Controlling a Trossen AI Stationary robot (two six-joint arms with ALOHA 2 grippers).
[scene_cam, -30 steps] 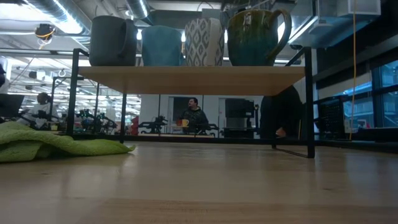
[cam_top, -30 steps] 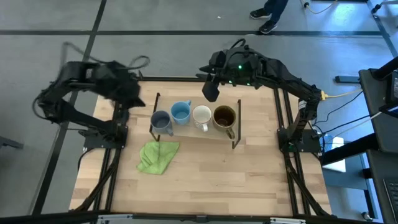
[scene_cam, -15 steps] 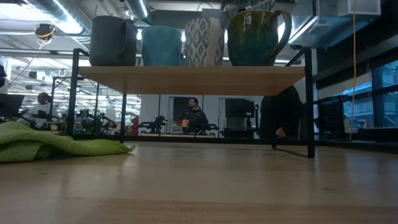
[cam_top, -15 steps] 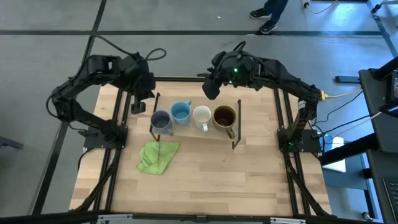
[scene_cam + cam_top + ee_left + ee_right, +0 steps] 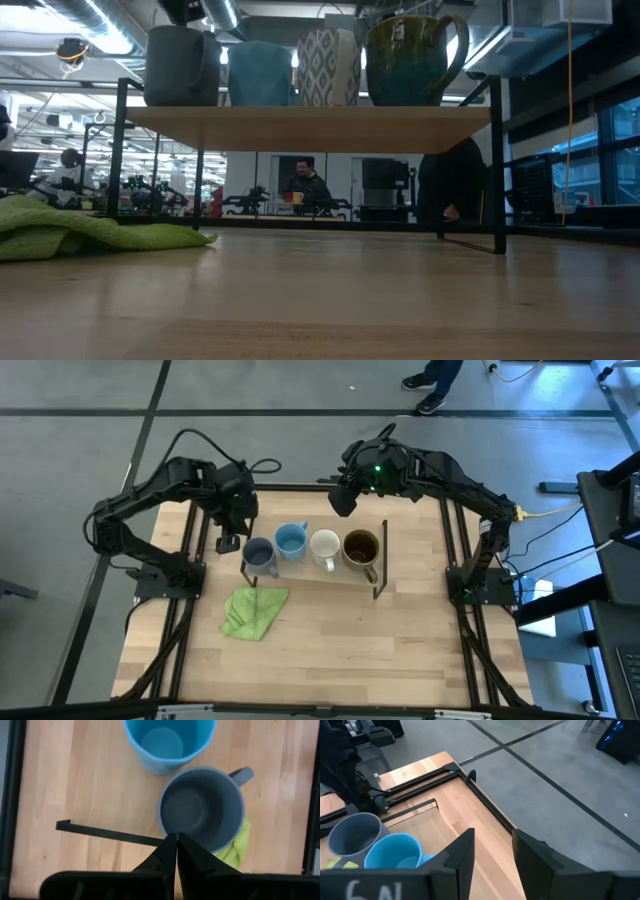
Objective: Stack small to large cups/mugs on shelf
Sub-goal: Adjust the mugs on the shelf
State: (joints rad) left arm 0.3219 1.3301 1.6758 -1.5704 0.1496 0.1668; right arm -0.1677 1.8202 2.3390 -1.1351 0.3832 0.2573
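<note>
Grey-blue mug (image 5: 202, 809) sits at the shelf's (image 5: 310, 575) end; my left pincer (image 5: 176, 851) hovers there, pressed together, my right pincer (image 5: 492, 851) spread behind.

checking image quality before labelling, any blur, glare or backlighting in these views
High view: sharp and evenly lit, only soft shadows under the shelf. Low view: the mugs are backlit by ceiling lights, and the near tabletop is soft. Left wrist view: crisp on the grey-blue mug. Right wrist view: fingers look sharp.

dark jointed arms, black cables, green indicator light
</note>
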